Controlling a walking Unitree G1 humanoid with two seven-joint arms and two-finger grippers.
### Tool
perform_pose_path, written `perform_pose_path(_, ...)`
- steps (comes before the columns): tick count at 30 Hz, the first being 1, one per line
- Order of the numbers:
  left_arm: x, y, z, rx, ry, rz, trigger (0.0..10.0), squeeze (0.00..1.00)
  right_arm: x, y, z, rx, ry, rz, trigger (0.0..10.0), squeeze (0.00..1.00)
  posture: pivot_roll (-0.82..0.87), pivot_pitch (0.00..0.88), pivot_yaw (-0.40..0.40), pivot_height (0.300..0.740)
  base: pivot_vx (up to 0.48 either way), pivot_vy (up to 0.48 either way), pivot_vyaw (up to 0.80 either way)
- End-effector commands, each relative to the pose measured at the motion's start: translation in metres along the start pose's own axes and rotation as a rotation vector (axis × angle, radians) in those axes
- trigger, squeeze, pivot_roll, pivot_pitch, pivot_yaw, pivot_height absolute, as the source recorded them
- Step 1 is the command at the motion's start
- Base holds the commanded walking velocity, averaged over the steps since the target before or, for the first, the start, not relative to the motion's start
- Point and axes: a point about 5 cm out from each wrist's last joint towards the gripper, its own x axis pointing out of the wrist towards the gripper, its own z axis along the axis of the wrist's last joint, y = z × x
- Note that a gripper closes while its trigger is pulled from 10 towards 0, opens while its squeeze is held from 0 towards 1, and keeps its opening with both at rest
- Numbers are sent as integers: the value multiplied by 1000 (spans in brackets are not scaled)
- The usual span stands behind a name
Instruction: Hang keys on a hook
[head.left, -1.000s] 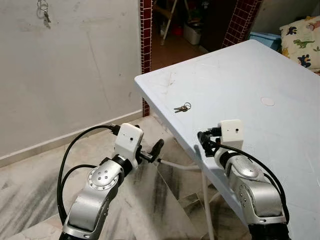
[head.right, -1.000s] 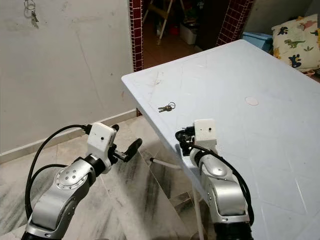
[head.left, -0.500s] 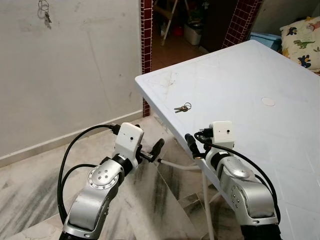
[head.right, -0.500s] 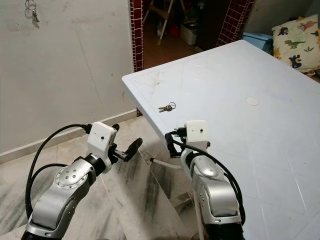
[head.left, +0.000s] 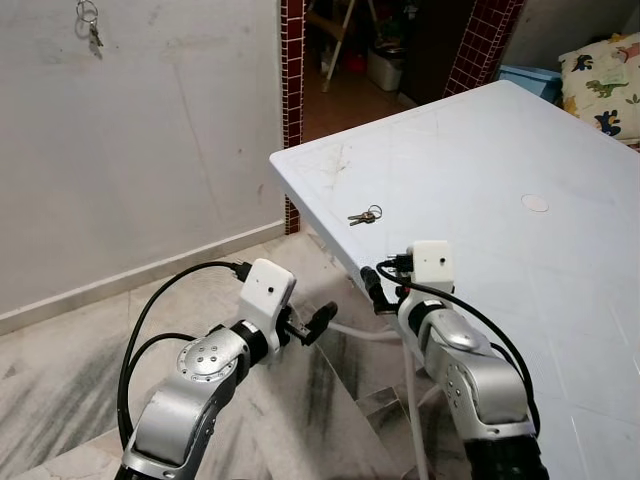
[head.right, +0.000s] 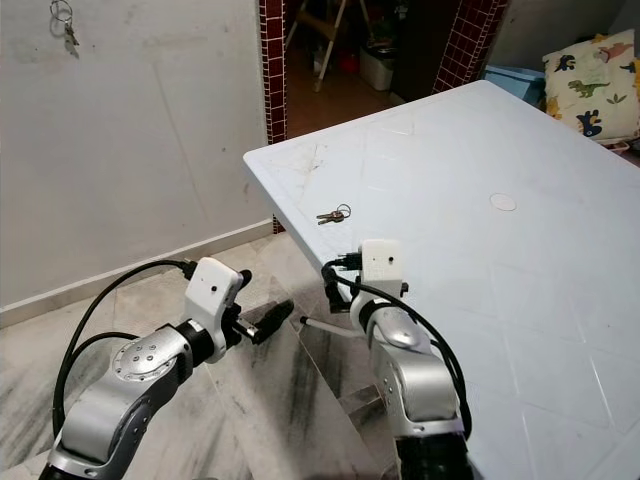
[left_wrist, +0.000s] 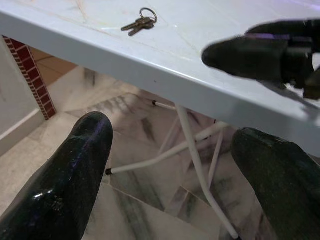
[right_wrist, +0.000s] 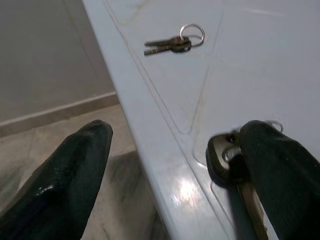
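Both arms had crept toward each other, the left gripper (head.left: 322, 320) spread wide over bare floor below the table (head.left: 480, 160) edge, the right gripper (right_wrist: 165, 165) splayed astride that edge, short of the keys (head.left: 365, 215) lying just inboard.

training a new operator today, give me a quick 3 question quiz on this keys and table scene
1. True or false: the keys lie on the white table, near its edge.
2. Which claw is at the table edge closest to the keys? A) left claw B) right claw
3. Fill in: a second set of keys hangs high on the ____.

Key
1. True.
2. B: the right claw is open at the table edge, just short of the keys; the left claw is open over the marble floor.
3. Wall: the hanging keys are on the wall.
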Motion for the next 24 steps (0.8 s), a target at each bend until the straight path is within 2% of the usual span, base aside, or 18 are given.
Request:
perform_pose_path(1,-2,-4,2,9,-2,-19,10000,0,4,0,2,-7,-5,-18,10000,459,190,69,-50,740,0,0,0)
perform_pose_path(3,-2,-4,2,10,0,-19,10000,0,5,1,1,-8,-5,-22,10000,424,193,70,-50,740,0,0,0)
perform_pose_path(4,-3,-4,2,10,2,-18,10000,0,7,1,1,-11,-5,-35,10000,263,196,73,-50,740,0,0,0)
perform_pose_path(5,-3,-3,2,11,3,-17,10000,0,8,-1,1,-12,-4,-52,10000,51,196,73,-50,740,0,0,0)
perform_pose_path(6,-3,-3,2,11,3,-16,10000,0,9,-2,0,-14,-2,-62,10000,0,198,75,-50,740,0,0,0)
perform_pose_path(9,-4,-4,2,11,5,-15,10000,0,10,-5,-1,-16,6,-87,9490,0,199,77,-50,740,0,0,0)
perform_pose_path(11,-5,-3,2,11,6,-13,10000,0,10,-9,-5,-14,30,-112,10000,0,199,79,-49,740,0,0,0)
perform_pose_path(17,-6,-3,2,13,11,-14,10000,0,10,-13,-11,11,46,-143,9765,0,200,84,-45,740,0,0,0)
perform_pose_path(18,-6,-3,2,13,12,-14,10000,0,10,-14,-12,20,48,-149,5765,0,200,84,-45,740,0,0,0)
perform_pose_path(19,-6,-3,2,14,13,-15,10000,0,10,-14,-12,26,49,-153,4863,0,200,84,-45,740,0,0,0)
perform_pose_path(20,-6,-3,2,14,16,-16,10000,0,11,-14,-14,32,51,-155,3451,0,201,85,-45,740,0,0,0)
perform_pose_path(21,-6,-3,1,14,21,-18,10000,0,11,-14,-15,34,52,-157,2941,0,202,85,-44,740,0,0,0)
perform_pose_path(22,-6,-4,0,14,25,-19,10000,0,12,-14,-15,35,53,-159,2941,0,202,85,-44,740,0,0,0)
perform_pose_path(24,-6,-4,-1,15,36,-31,10000,0,13,-13,-17,35,55,-161,3686,0,206,83,-42,740,0,0,0)
